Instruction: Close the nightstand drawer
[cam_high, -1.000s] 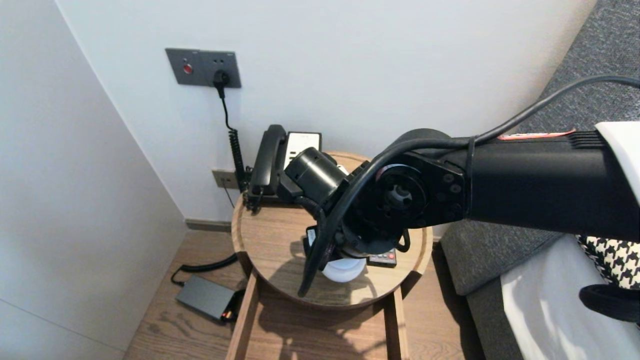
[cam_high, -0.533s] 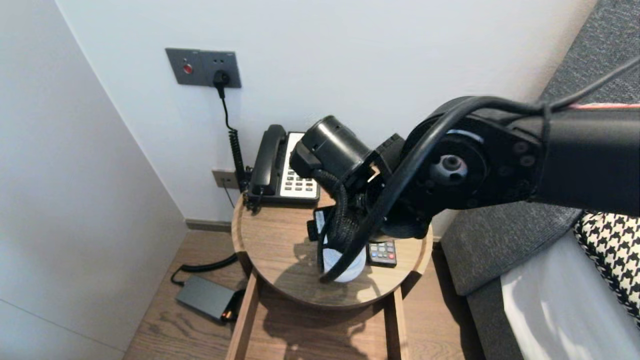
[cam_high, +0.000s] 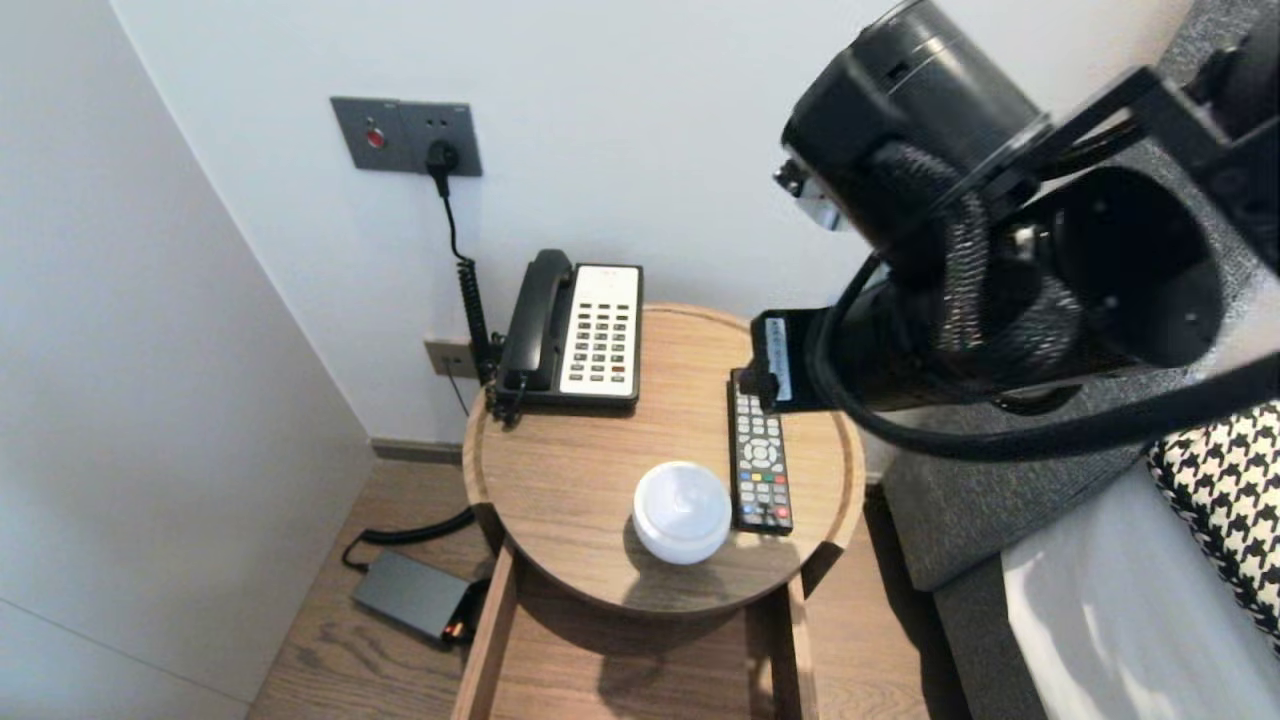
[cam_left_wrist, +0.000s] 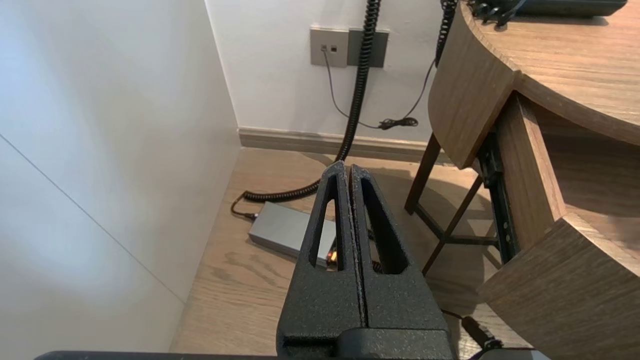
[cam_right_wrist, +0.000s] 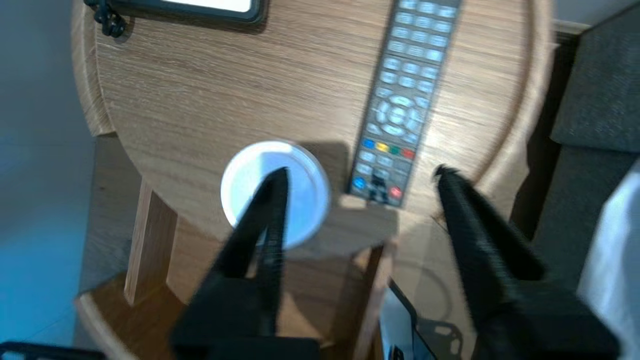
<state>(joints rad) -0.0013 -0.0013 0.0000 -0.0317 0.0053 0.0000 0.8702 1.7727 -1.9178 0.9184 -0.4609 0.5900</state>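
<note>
Hovering above the round wood-grain tabletop (cam_high: 560, 470), the right claw (cam_right_wrist: 361, 171), black and tapered, stands spread and empty. Below it sit a smooth white domed puck (cam_high: 682, 510) near the front edge and, just beside it, a slim black remote (cam_high: 759, 462) with rows of buttons. The left claw (cam_left_wrist: 346, 170), grainy black, hangs pressed together beside the tabletop's curved rim.

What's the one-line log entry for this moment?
right gripper: open, empty, above table | nearest: white dome, remote | left gripper: shut, parked
</note>
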